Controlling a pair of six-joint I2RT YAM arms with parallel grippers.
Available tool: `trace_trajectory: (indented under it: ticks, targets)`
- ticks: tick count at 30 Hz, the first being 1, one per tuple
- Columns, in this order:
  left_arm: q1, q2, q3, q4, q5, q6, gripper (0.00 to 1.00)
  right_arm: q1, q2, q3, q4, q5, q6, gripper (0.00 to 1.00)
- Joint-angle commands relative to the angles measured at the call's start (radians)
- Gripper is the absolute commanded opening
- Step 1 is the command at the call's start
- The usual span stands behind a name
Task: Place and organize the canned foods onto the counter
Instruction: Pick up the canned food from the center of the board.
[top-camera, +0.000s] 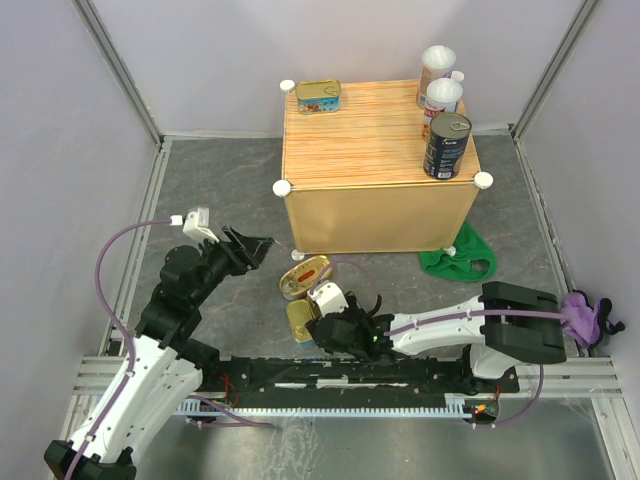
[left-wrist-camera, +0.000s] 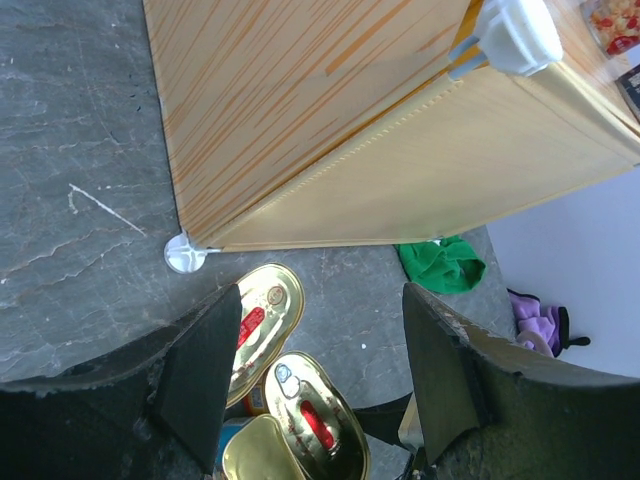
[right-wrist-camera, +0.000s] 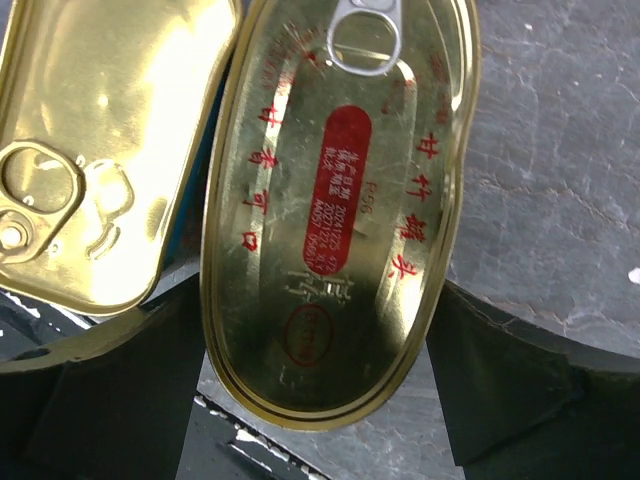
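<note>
The counter (top-camera: 372, 135) stands at the back. It carries a rectangular tin (top-camera: 318, 96) at its far left corner, two white-lidded cylinders (top-camera: 441, 88) and a dark blue cylinder (top-camera: 446, 145) at the right. On the floor in front lie an oval gold tin (top-camera: 304, 277) and a rectangular gold tin (top-camera: 301, 322). My right gripper (right-wrist-camera: 315, 292) is open around a second oval tin with a red label (right-wrist-camera: 340, 210), its fingers (right-wrist-camera: 500, 390) just starting to close on both long sides. My left gripper (left-wrist-camera: 320, 300) is open and empty, hovering above the tins (left-wrist-camera: 262, 322) near the counter's front left corner.
A green cloth (top-camera: 457, 258) lies at the counter's front right foot. A purple cloth (top-camera: 588, 317) sits at the right edge. White knobs (left-wrist-camera: 518, 35) stick out at the counter's corners. The metal rail (top-camera: 340, 385) runs along the near edge.
</note>
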Motion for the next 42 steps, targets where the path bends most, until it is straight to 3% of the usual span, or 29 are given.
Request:
trace_trajectory:
  ticks: [1, 4, 8, 21, 42]
  targets:
    - [-0.002, -0.004, 0.039, -0.023, -0.024, 0.008, 0.72, -0.005, 0.029, -0.003, 0.151, 0.041, -0.073, 0.89]
    - [-0.003, -0.004, 0.042, -0.028, -0.02, 0.01, 0.72, -0.007, 0.046, -0.009, 0.188, 0.047, -0.082, 0.79]
    - [-0.003, 0.0, 0.045, -0.031, -0.018, 0.015, 0.72, -0.008, 0.045, -0.013, 0.189, 0.05, -0.076, 0.51]
    - [-0.003, -0.011, 0.055, -0.016, -0.016, 0.008, 0.72, 0.014, -0.172, -0.004, -0.05, 0.075, -0.004, 0.13]
    - [-0.003, -0.039, 0.068, 0.003, -0.019, -0.013, 0.72, 0.121, -0.357, 0.171, -0.407, 0.185, 0.047, 0.08]
